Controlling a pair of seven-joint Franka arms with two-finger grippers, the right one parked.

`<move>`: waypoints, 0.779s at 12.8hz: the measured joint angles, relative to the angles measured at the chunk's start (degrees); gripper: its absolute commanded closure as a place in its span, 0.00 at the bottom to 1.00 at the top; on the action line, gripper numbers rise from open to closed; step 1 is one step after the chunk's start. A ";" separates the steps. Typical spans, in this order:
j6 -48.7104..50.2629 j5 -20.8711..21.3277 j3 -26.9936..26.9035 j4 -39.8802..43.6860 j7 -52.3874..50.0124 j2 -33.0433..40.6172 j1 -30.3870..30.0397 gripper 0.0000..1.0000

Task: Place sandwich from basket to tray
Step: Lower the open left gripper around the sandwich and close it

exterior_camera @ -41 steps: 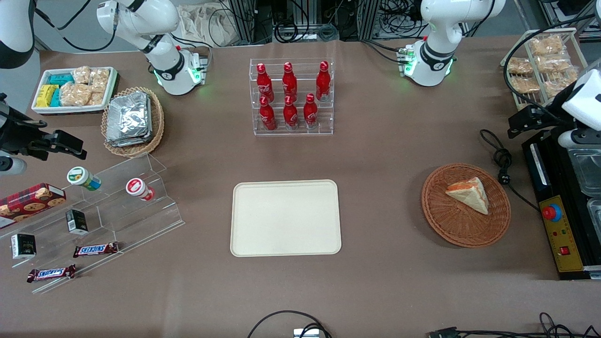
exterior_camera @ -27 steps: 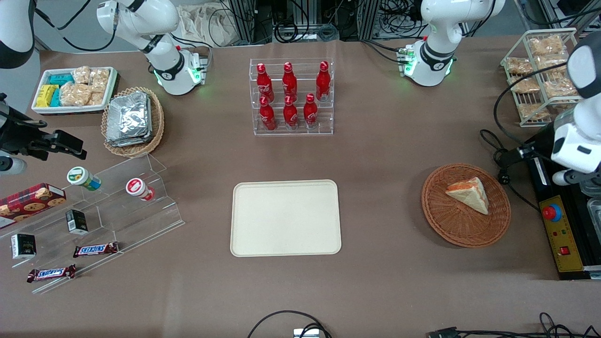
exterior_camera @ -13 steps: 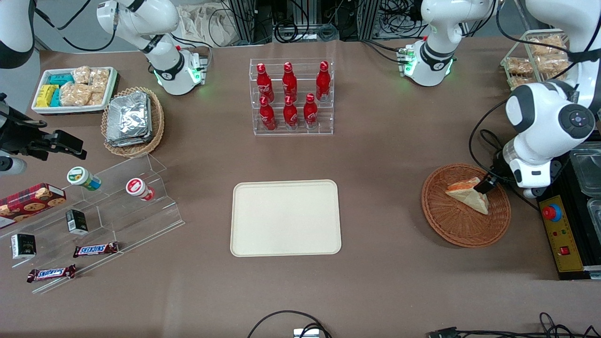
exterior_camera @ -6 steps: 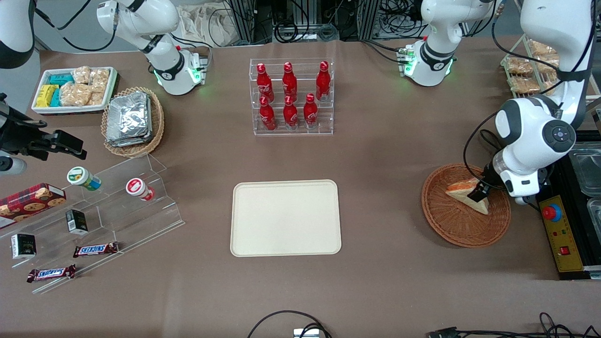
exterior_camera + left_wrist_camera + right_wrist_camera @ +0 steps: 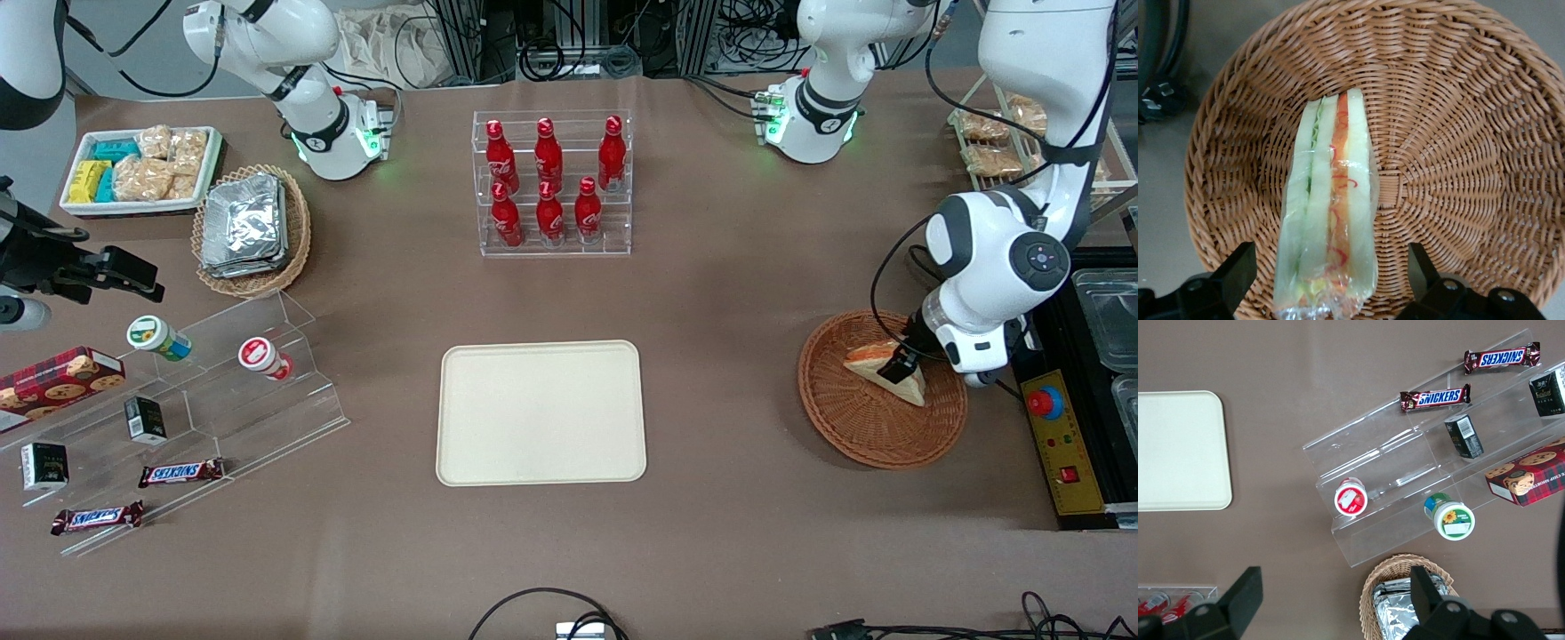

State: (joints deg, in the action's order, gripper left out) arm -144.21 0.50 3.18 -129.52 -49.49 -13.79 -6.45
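The sandwich (image 5: 905,385), a pale bread wedge in clear wrap with an orange cut edge, lies in the reddish-brown wicker basket (image 5: 853,427) toward the working arm's end of the table. My gripper (image 5: 898,364) is down in the basket, right over the sandwich. In the left wrist view the sandwich (image 5: 1331,220) lies lengthwise between the two black fingers (image 5: 1238,270), with a gap of bare basket (image 5: 1458,133) on each side. The gripper (image 5: 1330,277) is open and touches nothing. The cream tray (image 5: 540,412) sits bare at the table's middle and also shows in the right wrist view (image 5: 1178,450).
A black cable (image 5: 947,302) and a black box with a red button (image 5: 1049,404) lie close beside the basket. A rack of red bottles (image 5: 553,182) stands farther from the camera than the tray. An acrylic snack stand (image 5: 196,400) and a foil-packet basket (image 5: 252,229) sit toward the parked arm's end.
The left arm swung in from the working arm's end of the table and came down over the basket. Its open fingers now straddle the sandwich, which has not moved.
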 measured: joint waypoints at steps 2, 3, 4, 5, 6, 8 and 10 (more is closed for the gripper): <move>-1.47 0.00 0.00 -0.63 -0.09 -0.77 0.00 0.05; -2.06 0.00 0.00 -0.75 -0.12 -1.12 0.00 0.11; -2.46 0.00 0.00 -0.77 -0.13 -1.41 0.00 0.16; -2.64 0.00 -0.03 -0.77 -0.20 -1.67 -0.01 0.23; -2.89 0.00 -0.21 -0.77 -0.24 -1.88 -0.05 0.34; -3.19 0.00 -0.74 -0.77 -0.25 -2.06 -0.21 0.61; -3.37 0.00 -0.84 -0.77 -0.25 -2.08 -0.31 0.75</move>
State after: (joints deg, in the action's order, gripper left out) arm -147.58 0.50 2.35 -130.29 -49.74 -15.88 -6.76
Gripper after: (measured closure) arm 0.489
